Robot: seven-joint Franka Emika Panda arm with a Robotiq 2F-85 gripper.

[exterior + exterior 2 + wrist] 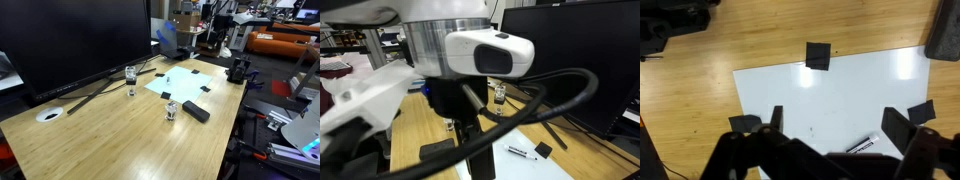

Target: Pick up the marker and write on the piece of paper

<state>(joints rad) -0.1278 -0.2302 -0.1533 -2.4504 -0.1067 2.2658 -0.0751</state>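
Observation:
In the wrist view the piece of paper (840,90) lies flat on the wooden table, with small black patches along its edges. A white marker with a black cap (862,145) lies on the sheet near its lower edge. My gripper (837,125) hovers above the paper, open and empty, with one finger on each side and the marker just below and between them. The paper also shows in both exterior views (190,80) (545,135), and the marker lies on it in an exterior view (520,152). My arm fills the foreground there, and a cable partly covers the gripper.
A large dark monitor (75,40) stands at the back of the table. Two small glasses (131,76) (171,110), a black block (196,111) and a small white round disc (48,115) sit near the paper. Black objects lie beyond the sheet (670,25) (945,35).

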